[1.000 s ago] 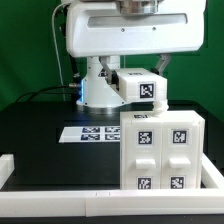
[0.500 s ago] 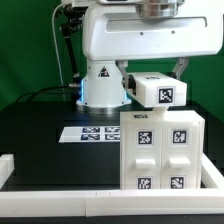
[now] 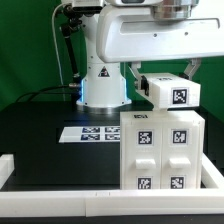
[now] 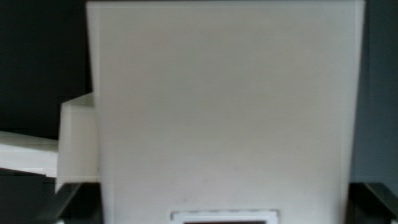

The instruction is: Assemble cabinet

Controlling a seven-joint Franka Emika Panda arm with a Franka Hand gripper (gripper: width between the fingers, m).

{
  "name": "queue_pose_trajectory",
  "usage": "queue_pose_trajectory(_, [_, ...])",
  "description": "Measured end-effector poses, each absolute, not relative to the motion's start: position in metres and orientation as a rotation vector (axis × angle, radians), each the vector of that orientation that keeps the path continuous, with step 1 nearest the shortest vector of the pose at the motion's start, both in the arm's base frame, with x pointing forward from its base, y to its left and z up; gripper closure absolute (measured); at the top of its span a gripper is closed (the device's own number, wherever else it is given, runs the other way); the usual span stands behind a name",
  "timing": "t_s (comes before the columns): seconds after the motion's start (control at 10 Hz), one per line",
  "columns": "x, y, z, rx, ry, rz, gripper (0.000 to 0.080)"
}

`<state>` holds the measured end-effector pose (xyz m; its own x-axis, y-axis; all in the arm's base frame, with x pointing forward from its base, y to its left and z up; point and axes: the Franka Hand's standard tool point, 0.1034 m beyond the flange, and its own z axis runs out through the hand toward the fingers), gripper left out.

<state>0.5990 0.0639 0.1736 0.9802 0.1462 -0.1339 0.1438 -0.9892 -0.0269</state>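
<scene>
The cabinet is a large white box with several square coded tags on its face, standing at the front on the exterior view's right. My gripper is shut on a smaller white tagged block and holds it just above the cabinet's top, toward its right side. One dark finger shows beside the block. In the wrist view the block fills most of the picture, with the gripper around it and dark fingers at its sides. A white edge of the cabinet shows beside it.
The marker board lies flat on the black table to the cabinet's left. A white rail runs along the table's front and sides. The robot base and cables stand behind, before a green backdrop.
The arm has carried the tagged block toward the exterior view's right, from over the cabinet's left part to over its right part. The cabinet has not moved.
</scene>
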Motion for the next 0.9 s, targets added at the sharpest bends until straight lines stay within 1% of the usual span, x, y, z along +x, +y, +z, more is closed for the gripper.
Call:
queue_pose_trajectory(0.5, [0.604, 0.05, 0.173, -3.107, -0.242, 0.204, 0.0238])
queue_pose_trajectory(0.9, [0.609, 0.054, 0.173, -3.111, -0.231, 0.19, 0.0238])
